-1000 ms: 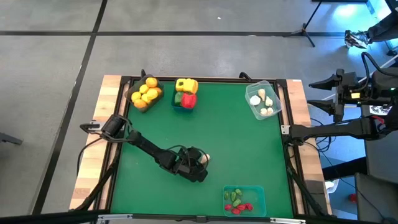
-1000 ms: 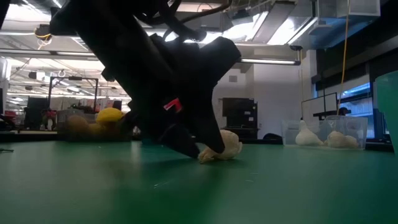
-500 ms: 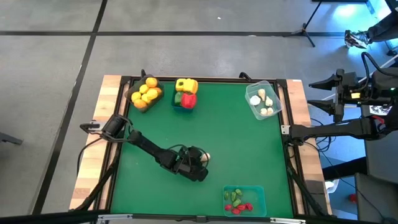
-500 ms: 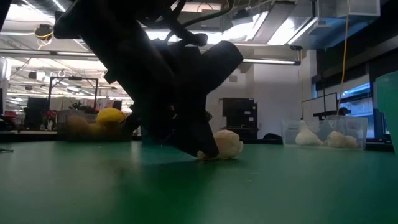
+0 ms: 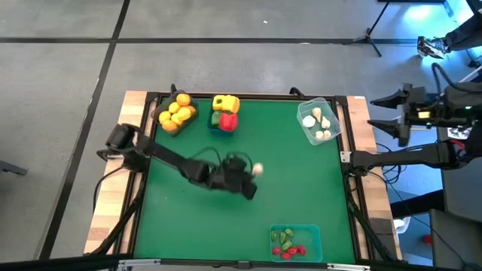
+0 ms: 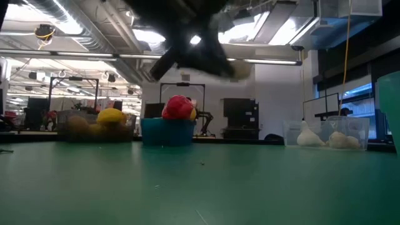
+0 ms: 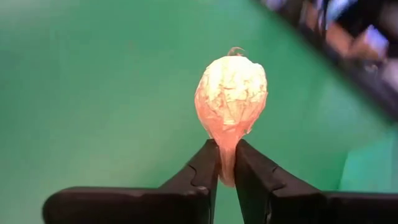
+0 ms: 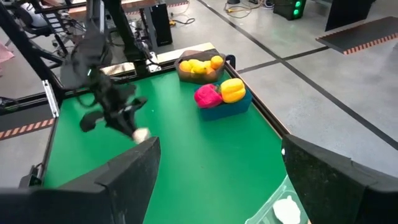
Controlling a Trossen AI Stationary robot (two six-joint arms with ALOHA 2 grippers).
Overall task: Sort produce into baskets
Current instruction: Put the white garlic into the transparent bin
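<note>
Green mat bare mid-table; ceiling lights glow behind.

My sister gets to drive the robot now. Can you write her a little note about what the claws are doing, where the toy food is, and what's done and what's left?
Left claw: shut on the white garlic piece, lifted off the green mat, mid-table.
Right claw: open, waiting off the table's right side.
Done: yellow-orange fruits in the dark bin, peppers in the blue bin, garlic pieces in the clear bin, small red and green bits in the teal bin.
Left: carry the held garlic to the clear bin and drop it in. No other loose produce shows on the mat.
</note>
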